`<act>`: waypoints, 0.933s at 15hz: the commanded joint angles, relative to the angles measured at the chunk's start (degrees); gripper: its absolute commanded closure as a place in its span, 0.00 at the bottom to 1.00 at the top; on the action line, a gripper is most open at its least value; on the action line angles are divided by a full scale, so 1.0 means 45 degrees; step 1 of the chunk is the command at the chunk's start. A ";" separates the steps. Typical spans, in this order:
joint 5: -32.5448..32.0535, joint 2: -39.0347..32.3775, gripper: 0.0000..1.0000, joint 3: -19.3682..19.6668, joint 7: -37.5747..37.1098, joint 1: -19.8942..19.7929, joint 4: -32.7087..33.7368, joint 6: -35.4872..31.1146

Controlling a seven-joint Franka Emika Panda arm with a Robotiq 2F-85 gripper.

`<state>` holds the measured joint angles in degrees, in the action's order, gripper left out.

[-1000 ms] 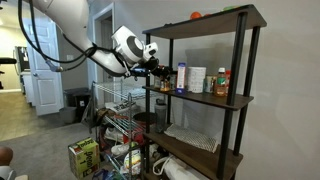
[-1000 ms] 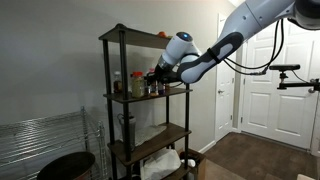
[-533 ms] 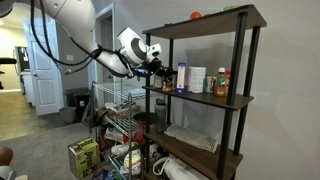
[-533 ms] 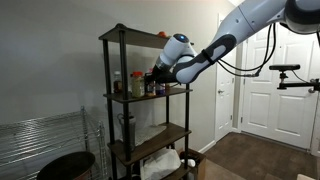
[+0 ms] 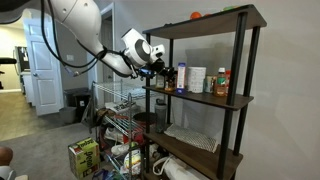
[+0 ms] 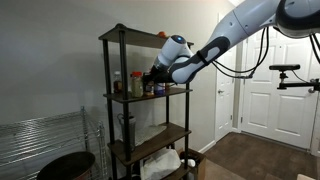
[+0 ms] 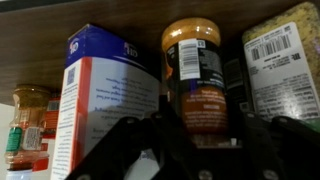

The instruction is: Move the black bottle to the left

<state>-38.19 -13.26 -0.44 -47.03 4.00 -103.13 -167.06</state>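
Observation:
The black bottle (image 7: 194, 80) has an orange-yellow base and an orange upper label, and it stands on the middle board of the dark shelf unit (image 5: 205, 98). In the wrist view my gripper (image 7: 200, 128) is closed on the bottle, with a dark finger (image 7: 135, 150) on each side of the bottle's top and no gap on either side. In both exterior views the gripper (image 5: 160, 68) (image 6: 153, 77) is at the shelf's open end, right at the bottle (image 5: 169, 78). The bottle is hidden behind the gripper in the exterior view with the white door.
A white and blue box (image 7: 100, 100) stands close beside the bottle, with an orange bottle (image 7: 27, 120) beyond it. A barcode-labelled jar (image 7: 282, 60) is on the other side. The shelf board lies beneath them. Wire racks and clutter (image 5: 115, 130) sit below the arm.
The arm has reached further in toward the shelf. The gripper still straddles the black bottle.

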 commanded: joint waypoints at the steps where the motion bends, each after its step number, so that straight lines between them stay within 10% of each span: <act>1: 0.0264 -0.0319 0.73 -0.0003 -0.0118 -0.0043 0.0490 0.0134; 2: 0.0207 -0.0338 0.59 0.0051 -0.0213 -0.0016 0.0536 0.0212; 3: 0.0218 -0.0346 0.23 0.0056 -0.0191 -0.0027 0.0542 0.0209; 7: 0.0112 -0.0231 0.03 0.0176 -0.0196 -0.0009 0.0430 0.0196; 14: 0.0092 0.0518 0.00 0.0055 0.0192 -0.0113 -0.0641 -0.0135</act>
<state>-38.11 -14.29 0.29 -47.11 3.98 -101.72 -166.95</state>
